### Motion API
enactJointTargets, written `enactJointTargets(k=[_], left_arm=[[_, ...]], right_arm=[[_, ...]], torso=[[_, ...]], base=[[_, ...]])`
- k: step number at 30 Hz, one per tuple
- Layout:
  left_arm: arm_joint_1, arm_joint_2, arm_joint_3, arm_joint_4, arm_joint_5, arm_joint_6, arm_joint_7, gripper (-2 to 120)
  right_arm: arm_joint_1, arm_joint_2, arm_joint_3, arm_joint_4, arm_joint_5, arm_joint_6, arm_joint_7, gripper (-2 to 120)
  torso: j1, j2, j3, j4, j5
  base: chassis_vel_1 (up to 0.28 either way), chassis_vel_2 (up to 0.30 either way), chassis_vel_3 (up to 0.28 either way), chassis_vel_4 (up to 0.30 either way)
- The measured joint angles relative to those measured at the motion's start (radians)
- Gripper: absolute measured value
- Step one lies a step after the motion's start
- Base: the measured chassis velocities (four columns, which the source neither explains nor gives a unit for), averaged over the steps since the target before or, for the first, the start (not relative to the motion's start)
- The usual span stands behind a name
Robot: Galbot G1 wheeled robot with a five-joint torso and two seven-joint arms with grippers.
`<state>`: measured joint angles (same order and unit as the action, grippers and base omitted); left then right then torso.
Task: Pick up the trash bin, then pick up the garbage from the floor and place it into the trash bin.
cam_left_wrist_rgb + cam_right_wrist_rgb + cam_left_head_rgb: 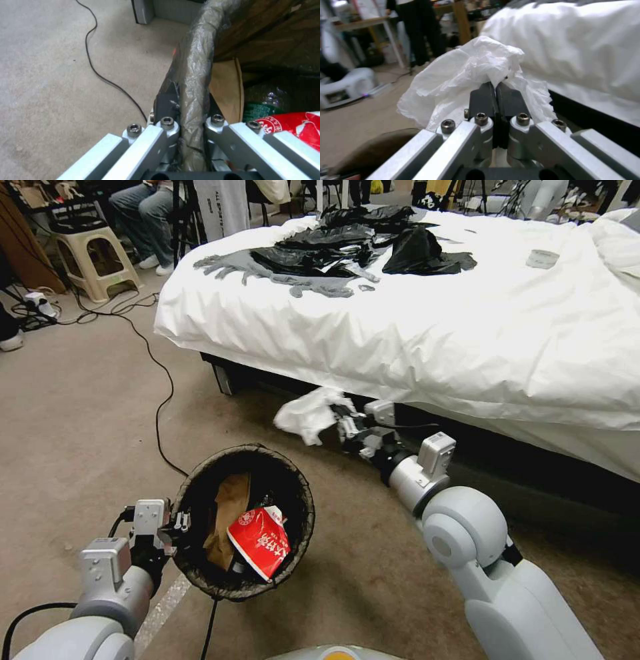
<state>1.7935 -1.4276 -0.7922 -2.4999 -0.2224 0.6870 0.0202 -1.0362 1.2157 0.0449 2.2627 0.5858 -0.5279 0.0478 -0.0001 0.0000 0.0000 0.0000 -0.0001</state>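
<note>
Overhead, tissue [309,413] in right gripper [341,420], off floor.

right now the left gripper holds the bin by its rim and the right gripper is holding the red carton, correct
Not quite. The right gripper holds the crumpled white tissue, as the right wrist view shows. The red carton lies inside the bin, whose rim the left gripper does hold.

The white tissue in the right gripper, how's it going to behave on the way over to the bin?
Probably floppy: the tissue billows loosely around the right gripper, pinched at one fold. Likely very light, since it holds its crumpled shape unsupported. It may snag or drape over the trash bin rim rather than drop cleanly.
</note>
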Motion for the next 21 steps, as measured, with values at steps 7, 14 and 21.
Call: enactJointTargets(k=[7,14,21], left_arm=[[0.000,0.000,0.000,0.000,0.000,0.000,0.000,1],[0.000,0.000,0.000,0.000,0.000,0.000,0.000,1],[0.000,0.000,0.000,0.000,0.000,0.000,0.000,1]], right_arm=[[0.061,0.007,-0.164,-0.003,0.001,-0.006,-0.001,0],[0.079,0.011,-0.258,-0.036,-0.026,-0.008,0.001,0],[0.072,0.029,-0.325,-0.097,-0.079,-0.007,0.006,0]], torso=[[0.000,0.000,0.000,0.0000,0.0000],[0.000,0.000,0.000,0.0000,0.0000],[0.000,0.000,0.000,0.0000,0.0001]], base=[[0.000,0.000,0.000,0.000],[0.000,0.000,0.000,0.000],[0.000,0.000,0.000,0.000]])
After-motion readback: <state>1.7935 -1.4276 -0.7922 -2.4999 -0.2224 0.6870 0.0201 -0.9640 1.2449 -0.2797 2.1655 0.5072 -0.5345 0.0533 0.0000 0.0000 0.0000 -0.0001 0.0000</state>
